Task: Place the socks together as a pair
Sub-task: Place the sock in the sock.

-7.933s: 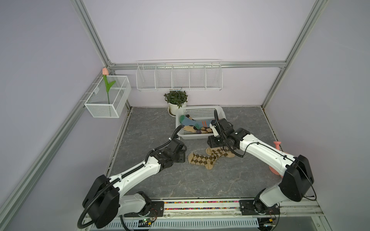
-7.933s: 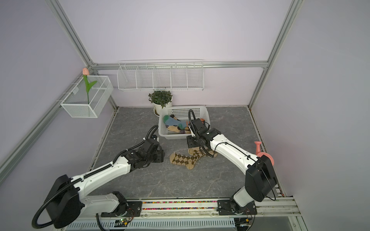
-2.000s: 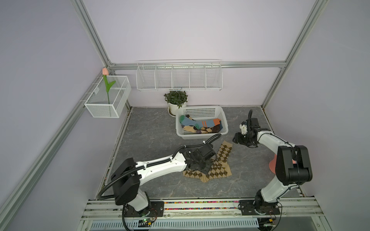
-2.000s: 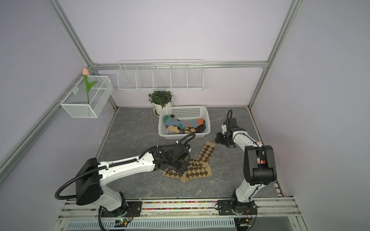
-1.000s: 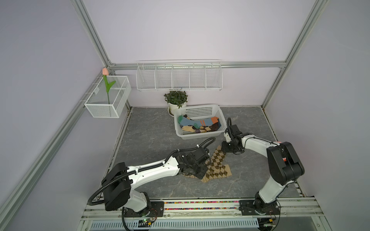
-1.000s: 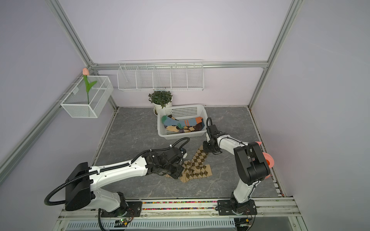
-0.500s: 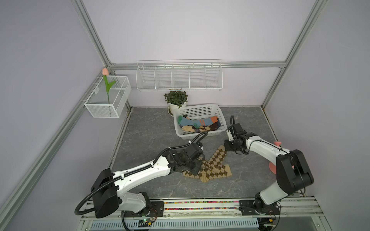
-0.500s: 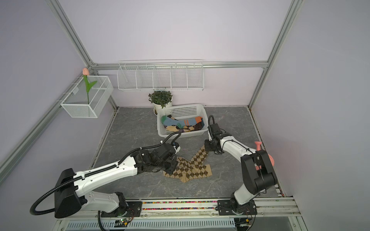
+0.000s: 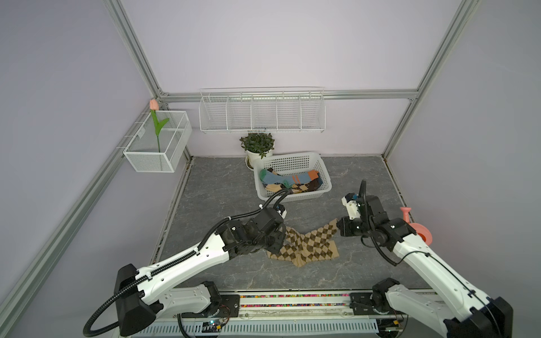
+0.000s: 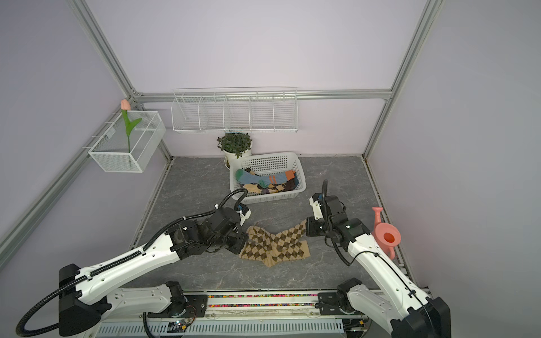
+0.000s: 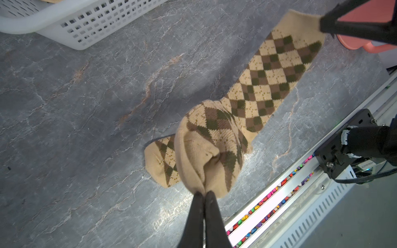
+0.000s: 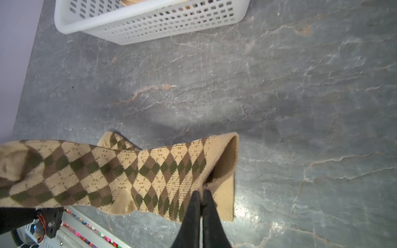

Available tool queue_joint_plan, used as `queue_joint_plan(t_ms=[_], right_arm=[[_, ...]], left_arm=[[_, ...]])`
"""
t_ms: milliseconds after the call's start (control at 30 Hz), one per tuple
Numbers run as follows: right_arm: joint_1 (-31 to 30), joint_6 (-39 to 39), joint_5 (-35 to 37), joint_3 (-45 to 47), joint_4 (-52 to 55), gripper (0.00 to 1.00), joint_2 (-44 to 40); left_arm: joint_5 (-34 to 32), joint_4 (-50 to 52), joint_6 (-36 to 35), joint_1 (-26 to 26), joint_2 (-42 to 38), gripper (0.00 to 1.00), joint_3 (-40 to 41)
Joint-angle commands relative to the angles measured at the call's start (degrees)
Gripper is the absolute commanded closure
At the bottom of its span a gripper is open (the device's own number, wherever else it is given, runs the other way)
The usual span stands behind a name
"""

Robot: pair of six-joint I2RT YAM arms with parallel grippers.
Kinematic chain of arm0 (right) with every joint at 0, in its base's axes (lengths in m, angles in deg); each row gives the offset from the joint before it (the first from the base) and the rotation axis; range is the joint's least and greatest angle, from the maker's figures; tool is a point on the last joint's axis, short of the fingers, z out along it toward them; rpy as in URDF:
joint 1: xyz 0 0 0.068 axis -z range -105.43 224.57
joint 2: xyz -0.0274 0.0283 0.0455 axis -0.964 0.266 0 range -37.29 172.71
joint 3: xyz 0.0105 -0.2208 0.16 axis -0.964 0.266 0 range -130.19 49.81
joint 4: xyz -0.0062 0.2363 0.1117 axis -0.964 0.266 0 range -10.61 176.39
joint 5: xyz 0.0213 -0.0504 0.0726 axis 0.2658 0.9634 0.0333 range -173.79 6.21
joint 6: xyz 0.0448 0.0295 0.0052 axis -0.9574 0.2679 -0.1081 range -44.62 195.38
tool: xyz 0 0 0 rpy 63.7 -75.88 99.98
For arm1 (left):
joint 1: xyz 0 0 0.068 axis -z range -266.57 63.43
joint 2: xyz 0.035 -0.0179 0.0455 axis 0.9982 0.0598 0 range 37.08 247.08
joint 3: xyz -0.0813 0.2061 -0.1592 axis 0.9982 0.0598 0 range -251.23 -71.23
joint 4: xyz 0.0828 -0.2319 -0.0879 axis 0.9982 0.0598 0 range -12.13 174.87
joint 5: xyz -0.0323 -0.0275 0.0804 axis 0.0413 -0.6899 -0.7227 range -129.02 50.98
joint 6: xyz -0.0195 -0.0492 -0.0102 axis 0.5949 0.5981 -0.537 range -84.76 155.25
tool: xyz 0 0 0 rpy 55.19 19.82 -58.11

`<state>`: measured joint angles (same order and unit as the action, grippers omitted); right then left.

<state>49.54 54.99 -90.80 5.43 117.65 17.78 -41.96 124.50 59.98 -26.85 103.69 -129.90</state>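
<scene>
Two tan argyle socks are out on the grey table. One tan argyle sock (image 9: 310,235) (image 10: 278,235) hangs stretched between both grippers, well above the table. My left gripper (image 9: 279,241) (image 11: 204,193) is shut on its toe end (image 11: 214,154). My right gripper (image 9: 339,228) (image 12: 200,193) is shut on its cuff (image 12: 217,163). The second tan argyle sock (image 9: 313,256) (image 10: 281,256) lies flat underneath, partly covered, its toe (image 11: 161,158) showing in the left wrist view. More socks, one blue with orange stripes (image 9: 295,179), lie in the basket.
The white plastic basket (image 9: 292,162) (image 10: 269,162) stands behind the socks, a potted plant (image 9: 257,145) behind it. A pink watering can (image 9: 418,231) (image 10: 386,237) stands close behind my right arm by the right wall. Wire racks hang on the walls.
My right gripper has shut on the sock's cuff and drawn it slightly toward the front. The left gripper pulled the toe end a little left, so the sock now spans both grippers.
</scene>
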Motion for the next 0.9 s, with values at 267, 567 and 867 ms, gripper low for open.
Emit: queue_joint_plan(t_ms=[267,567,867], right_arm=[[-7.4,-6.6,-0.9,7.9,-1.6,0.93,-3.6],[-7.5,-7.0,1.8,12.2,-8.0,0.93,-0.1],[-7.5,-6.1,2.4,8.6,-4.4,0.93,-2.0]], left_arm=[[-3.6,8.1,-0.9,0.0,4.6,1.0,-0.8],[-7.2,8.1,-1.7,-0.3,12.0,1.0,-0.8],[-9.4,10.0,-2.6,-0.4,12.7,1.0,-3.0]])
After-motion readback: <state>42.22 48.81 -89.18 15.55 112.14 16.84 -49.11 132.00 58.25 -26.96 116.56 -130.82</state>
